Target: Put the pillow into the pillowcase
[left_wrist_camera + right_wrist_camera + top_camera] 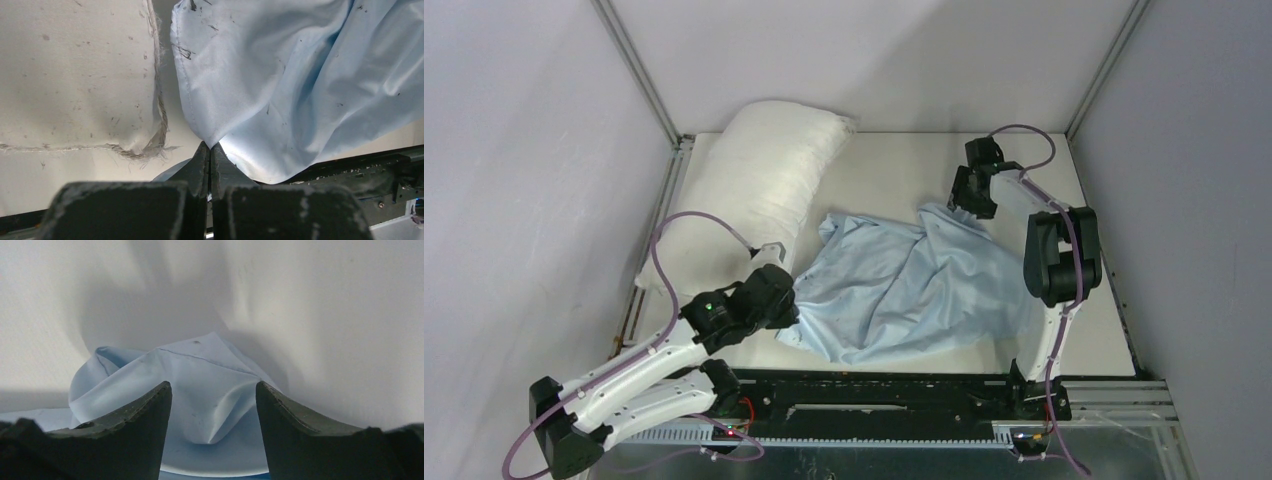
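The white pillow (759, 190) lies along the table's left side, from the far corner toward the near left. The light blue pillowcase (904, 285) lies crumpled in the middle, to the pillow's right. My left gripper (786, 298) is shut on the pillowcase's left edge, pinching a fold of the cloth (260, 75) between its fingertips, beside the pillow's frayed corner (75, 75). My right gripper (959, 205) is open above the pillowcase's far right corner, and a raised fold of blue cloth (210, 390) sits between its fingers without being pinched.
Grey walls enclose the table on the left, far and right sides. A black rail (874, 395) runs along the near edge between the arm bases. Bare tabletop (894, 170) shows beyond the pillowcase.
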`<state>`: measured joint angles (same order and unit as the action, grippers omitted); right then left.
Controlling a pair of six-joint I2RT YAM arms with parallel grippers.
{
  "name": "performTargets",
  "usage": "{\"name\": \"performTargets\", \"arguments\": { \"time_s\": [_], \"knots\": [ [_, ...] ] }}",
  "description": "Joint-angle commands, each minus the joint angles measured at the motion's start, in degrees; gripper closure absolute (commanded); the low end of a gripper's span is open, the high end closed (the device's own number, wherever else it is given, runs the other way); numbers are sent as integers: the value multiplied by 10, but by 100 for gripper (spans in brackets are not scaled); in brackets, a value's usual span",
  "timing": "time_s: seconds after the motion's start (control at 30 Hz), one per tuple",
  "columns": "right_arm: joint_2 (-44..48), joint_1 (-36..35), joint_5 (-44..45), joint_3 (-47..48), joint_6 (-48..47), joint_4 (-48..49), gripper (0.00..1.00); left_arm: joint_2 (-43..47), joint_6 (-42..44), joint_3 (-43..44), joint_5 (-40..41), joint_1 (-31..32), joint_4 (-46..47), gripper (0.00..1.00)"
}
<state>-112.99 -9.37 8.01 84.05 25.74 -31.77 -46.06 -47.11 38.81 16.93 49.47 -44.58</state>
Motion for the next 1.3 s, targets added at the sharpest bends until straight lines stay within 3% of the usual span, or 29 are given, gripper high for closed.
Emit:
{"name": "performTargets", "arguments": {
  "time_s": [0.0,0.07,0.17,0.3,0.53,0.57,0.7,0.77,0.83,0.93,1.1,1.27],
  "knots": [
    [-15,12,-57,24,23,30,37,-1,9,33,15,-3,-2,100],
    [-21,16,-74,29,28,46,52,0,10,34,16,-4,-4,100],
    [-32,22,-50,98,24,5,98,-1,12,38,19,-6,-13,100],
    [-31,48,-14,241,3,-51,100,1,15,38,22,-8,-29,100],
    [-84,88,-49,430,-32,-67,100,5,4,22,9,-8,-27,100],
    [-101,89,-58,453,-34,-79,98,3,3,20,4,-8,-17,100],
    [-139,89,-44,506,-35,-153,51,-46,1,19,-11,-8,34,100],
    [-112,87,-24,458,-38,-168,33,-78,3,22,-31,-8,71,100],
    [-54,82,5,365,-42,-159,22,-106,3,19,-45,-8,107,100],
    [51,88,10,180,-22,-119,19,-140,6,20,-49,-10,145,100],
    [221,159,-8,-95,25,-54,20,-157,5,9,-68,-9,189,100],
    [315,219,-8,-246,50,-27,23,-153,4,-7,-88,-9,218,100]
  ]
}}
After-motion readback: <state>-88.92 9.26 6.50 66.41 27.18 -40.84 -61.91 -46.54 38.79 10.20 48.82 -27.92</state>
